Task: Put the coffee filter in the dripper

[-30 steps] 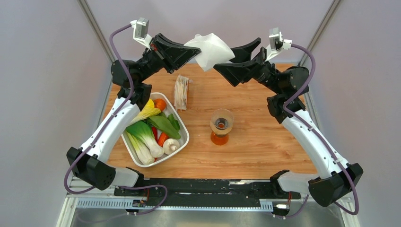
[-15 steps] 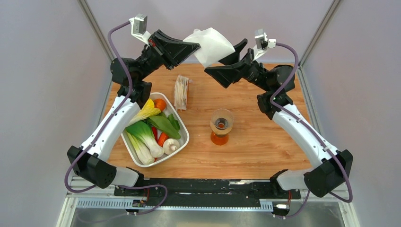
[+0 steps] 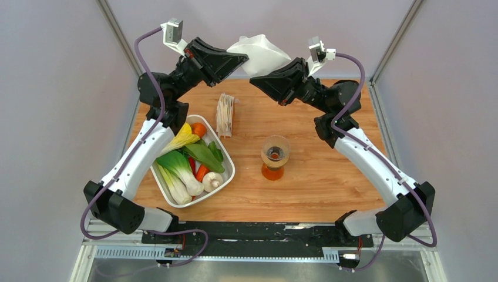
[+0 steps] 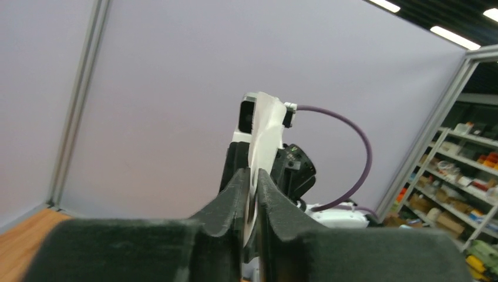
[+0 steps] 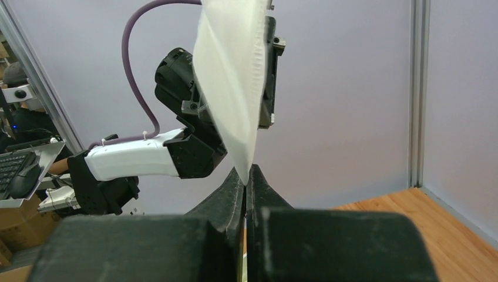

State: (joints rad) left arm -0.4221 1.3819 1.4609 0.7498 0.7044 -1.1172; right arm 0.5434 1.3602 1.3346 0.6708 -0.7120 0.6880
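Note:
The coffee filter [image 3: 262, 54], a white paper cone, hangs high above the table's back edge between both grippers. My left gripper [image 3: 242, 57] reaches it from the left; in the left wrist view its jaws [image 4: 252, 173] stand slightly open with the filter's edge [image 4: 265, 129] in the narrow gap. My right gripper [image 3: 254, 81] comes from the right and is shut on the filter's lower tip; in the right wrist view its fingertips [image 5: 245, 173] pinch the paper's point [image 5: 232, 88]. The clear dripper [image 3: 275, 142] sits on an orange-tinted glass vessel [image 3: 272, 172] mid-table, below and in front of the grippers.
A white tray [image 3: 232, 170] of vegetables stands at the left under the left arm. A wrapped bundle of stacked filter papers [image 3: 225, 114] lies behind it. Grey walls close in the back and both sides.
The right gripper has swung left to the filter and shut on its lower tip. The left jaws, tight on the filter before, have parted a little.

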